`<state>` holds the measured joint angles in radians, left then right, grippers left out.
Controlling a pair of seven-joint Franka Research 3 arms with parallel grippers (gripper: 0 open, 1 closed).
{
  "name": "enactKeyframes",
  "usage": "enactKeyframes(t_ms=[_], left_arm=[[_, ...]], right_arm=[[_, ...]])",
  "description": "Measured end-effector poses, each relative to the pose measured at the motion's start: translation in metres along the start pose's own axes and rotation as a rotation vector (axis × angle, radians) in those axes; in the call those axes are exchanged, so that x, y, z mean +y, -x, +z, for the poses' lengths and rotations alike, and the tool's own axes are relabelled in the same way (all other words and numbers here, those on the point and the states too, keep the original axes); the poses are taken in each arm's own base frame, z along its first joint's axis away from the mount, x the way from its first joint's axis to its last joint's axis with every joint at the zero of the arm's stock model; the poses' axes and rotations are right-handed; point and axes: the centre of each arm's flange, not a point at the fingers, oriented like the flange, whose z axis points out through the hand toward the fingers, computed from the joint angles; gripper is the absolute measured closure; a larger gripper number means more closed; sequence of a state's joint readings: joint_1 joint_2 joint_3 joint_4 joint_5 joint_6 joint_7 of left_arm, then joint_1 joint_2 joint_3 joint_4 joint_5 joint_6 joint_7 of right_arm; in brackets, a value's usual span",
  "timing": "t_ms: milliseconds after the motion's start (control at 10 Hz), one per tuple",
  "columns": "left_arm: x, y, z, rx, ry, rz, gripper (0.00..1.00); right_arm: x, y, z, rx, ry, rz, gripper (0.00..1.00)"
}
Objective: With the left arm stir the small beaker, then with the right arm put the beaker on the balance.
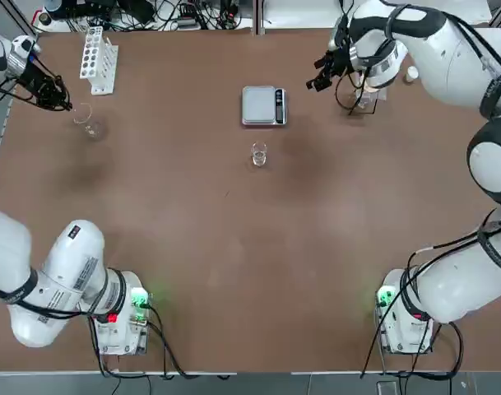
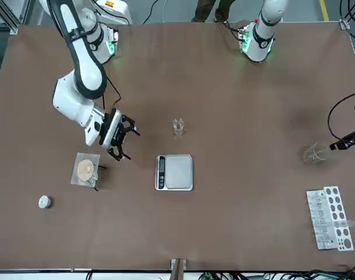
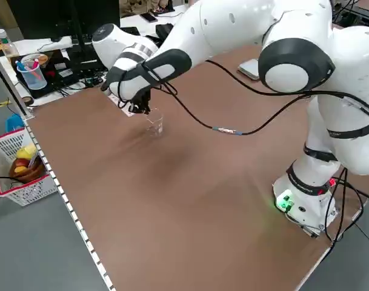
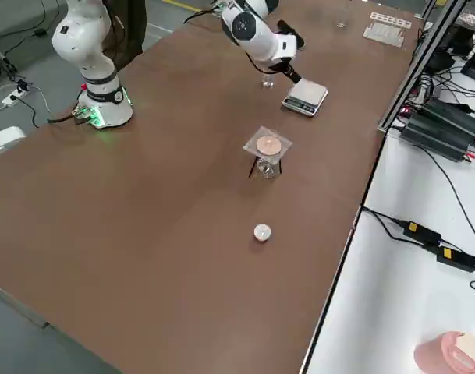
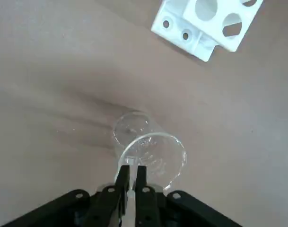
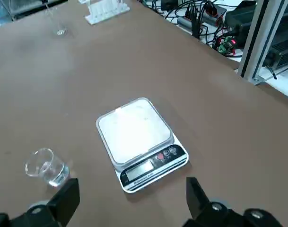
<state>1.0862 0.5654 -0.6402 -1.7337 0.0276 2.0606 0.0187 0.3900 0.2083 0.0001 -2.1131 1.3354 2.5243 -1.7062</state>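
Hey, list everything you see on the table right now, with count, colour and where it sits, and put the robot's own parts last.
small beaker: one, clear glass, mid-table, just on the robot's side of the balance.
balance: one, silver-grey, centre far side, plate bare.
larger beaker: one, clear glass, far left.
test tube rack: one, white, far left corner.
covered vessel: one, clear with tan disc on top, far right.
small round object: one, white, far right edge.
left tool: one, black, shut on a thin rod at the larger beaker's rim.
right tool: one, black, open, above the table between the covered vessel and the balance.
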Motion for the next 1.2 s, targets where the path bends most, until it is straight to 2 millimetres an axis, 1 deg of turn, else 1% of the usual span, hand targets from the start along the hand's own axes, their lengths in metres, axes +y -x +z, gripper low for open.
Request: enactKeyframes(t_ms=[100,300,400,600,800,900,1200], left_arm=[[0.0,0.0,0.0,0.003,0.0,0.0,0.85],[-0.001,-0.002,0.0,0.011,0.002,0.0,0.84],[-0.001,-0.002,0.0,0.011,0.003,-0.001,0.84],[0.0,-0.003,0.001,0.015,0.003,0.001,0.84],[-0.003,-0.004,0.003,0.016,-0.05,0.031,0.83],[-0.004,-0.005,0.004,0.017,-0.065,0.04,0.82],[-0.001,-0.006,0.002,0.023,-0.069,0.044,0.81]], right_arm=[[-0.003,0.005,0.007,0.058,-0.001,0.02,0.0],[-0.02,0.017,0.027,0.144,0.0,0.024,0.0],[-0.026,0.026,0.033,0.158,0.005,-0.012,0.0],[-0.032,0.038,0.038,0.173,0.0,-0.088,0.0],[-0.043,0.051,0.049,0.249,-0.022,-0.137,0.0],[-0.049,0.061,0.058,0.292,-0.036,-0.15,0.0],[-0.058,0.09,0.079,0.349,-0.064,-0.165,0.0]])
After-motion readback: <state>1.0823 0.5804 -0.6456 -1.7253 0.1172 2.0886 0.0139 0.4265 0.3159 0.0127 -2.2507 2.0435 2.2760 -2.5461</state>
